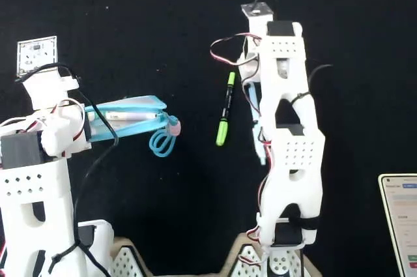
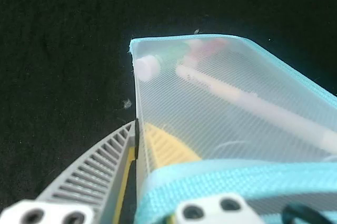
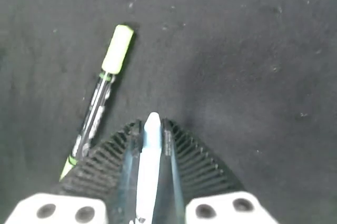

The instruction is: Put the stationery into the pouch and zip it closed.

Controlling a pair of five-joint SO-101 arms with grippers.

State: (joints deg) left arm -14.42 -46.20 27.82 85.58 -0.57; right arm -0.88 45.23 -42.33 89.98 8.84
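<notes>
We are partway through filling. Our left jaws are clamped on one end of the pouch [image 1: 127, 117], which sits at the left of the surface [image 1: 163, 23] with a white pen [image 2: 247, 103] already inside. Our right jaws are closed on a pale blue pen [image 3: 150, 155], well apart from the pouch. A green pen [image 1: 225, 111] lies on the surface between the two arms, just beside the right one. As we judge it, the next move calls for carrying the blue pen to the pouch's mouth, lining it up lengthwise and letting go only once its tip is inside. The green pen and the zip are not yet done.
</notes>
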